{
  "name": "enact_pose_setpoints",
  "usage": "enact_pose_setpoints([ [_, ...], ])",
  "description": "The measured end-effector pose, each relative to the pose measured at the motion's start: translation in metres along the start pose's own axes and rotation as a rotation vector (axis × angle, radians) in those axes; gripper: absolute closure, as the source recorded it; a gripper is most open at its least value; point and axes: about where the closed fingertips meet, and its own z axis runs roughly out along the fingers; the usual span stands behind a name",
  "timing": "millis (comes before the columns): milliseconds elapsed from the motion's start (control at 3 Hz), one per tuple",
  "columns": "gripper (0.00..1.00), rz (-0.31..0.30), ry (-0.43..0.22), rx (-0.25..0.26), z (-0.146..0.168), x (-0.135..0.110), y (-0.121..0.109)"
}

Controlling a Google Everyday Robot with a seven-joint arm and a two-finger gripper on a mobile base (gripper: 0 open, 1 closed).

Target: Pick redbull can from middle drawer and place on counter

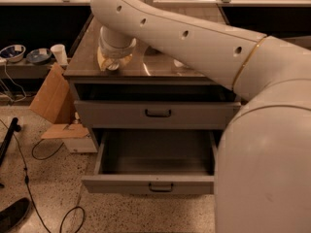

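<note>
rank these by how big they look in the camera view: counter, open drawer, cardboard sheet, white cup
1-2. counter and open drawer: look alike, and the arm hides part of the counter, so unranked
3. cardboard sheet
4. white cup
The claw hangs over the counter near its front edge.

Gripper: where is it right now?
Camera view: the gripper sits low over the counter near its front-left corner, up-left of the open drawer; the arm comes in from the right.

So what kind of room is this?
Probably a lab or workshop: a grey drawer cabinet, loose cables on the speckled floor, cardboard beside it. The robot's tool hangs over the counter.
</note>
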Motion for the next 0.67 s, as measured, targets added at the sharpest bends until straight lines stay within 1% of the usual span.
enact_pose_setpoints([
  [333,0.08,0.014,0.009,-0.002,-0.0032,0.0002,0.0009],
  [667,0.0,0.032,0.019,-0.006,-0.0054,0.001,0.0022],
])
